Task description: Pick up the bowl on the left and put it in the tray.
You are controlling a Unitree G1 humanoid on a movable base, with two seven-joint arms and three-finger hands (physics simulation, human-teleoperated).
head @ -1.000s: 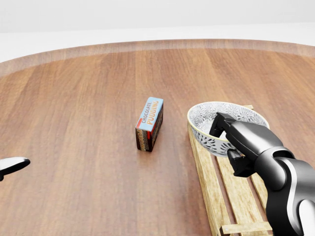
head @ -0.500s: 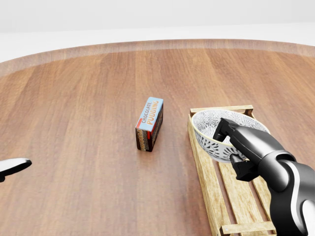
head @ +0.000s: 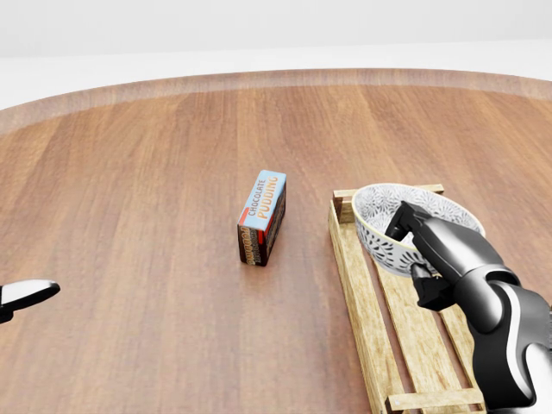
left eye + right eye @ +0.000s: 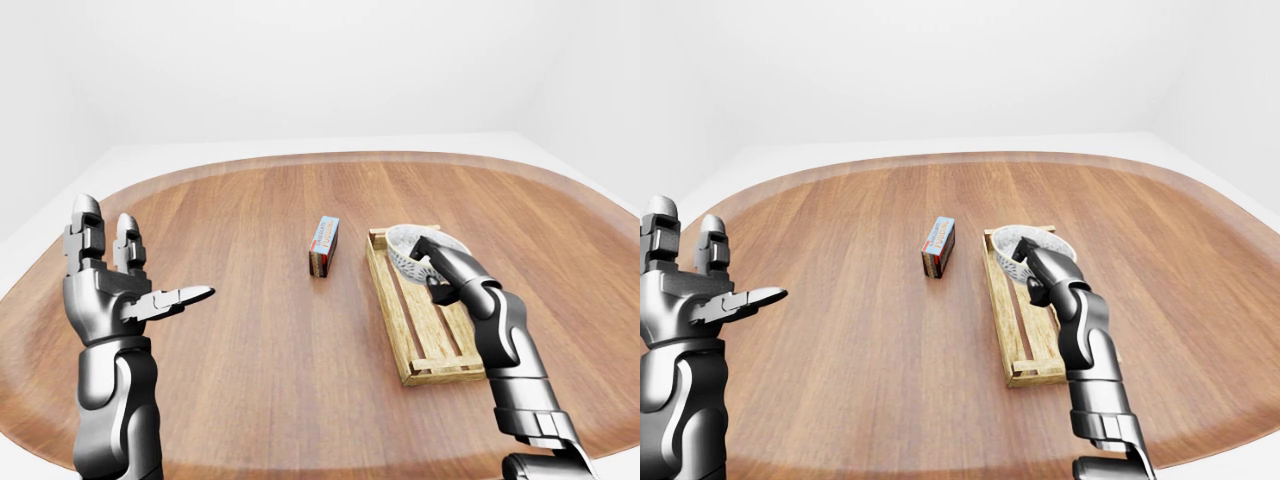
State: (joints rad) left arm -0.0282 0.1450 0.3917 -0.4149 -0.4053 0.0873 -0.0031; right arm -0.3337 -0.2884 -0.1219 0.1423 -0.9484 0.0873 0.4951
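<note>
The white bowl with a dark pattern [image 3: 384, 220] is over the top end of the wooden slatted tray [image 3: 352, 285], right of centre in the head view. My right hand [image 3: 413, 252] is shut on the bowl's near right rim, with fingers inside and the thumb underneath. Whether the bowl rests on the slats or hangs just above them cannot be told. My left hand [image 4: 128, 292] is raised at the left of the left-eye view, fingers spread and open, holding nothing.
A chocolate pudding box [image 3: 263, 216] stands on the round wooden table [image 3: 129, 190], just left of the tray. The table's curved edge runs along the top of the head view.
My right hand has carried the bowl a little to the right over the tray's top end, and the bowl is still tilted. The left hand has barely moved.
</note>
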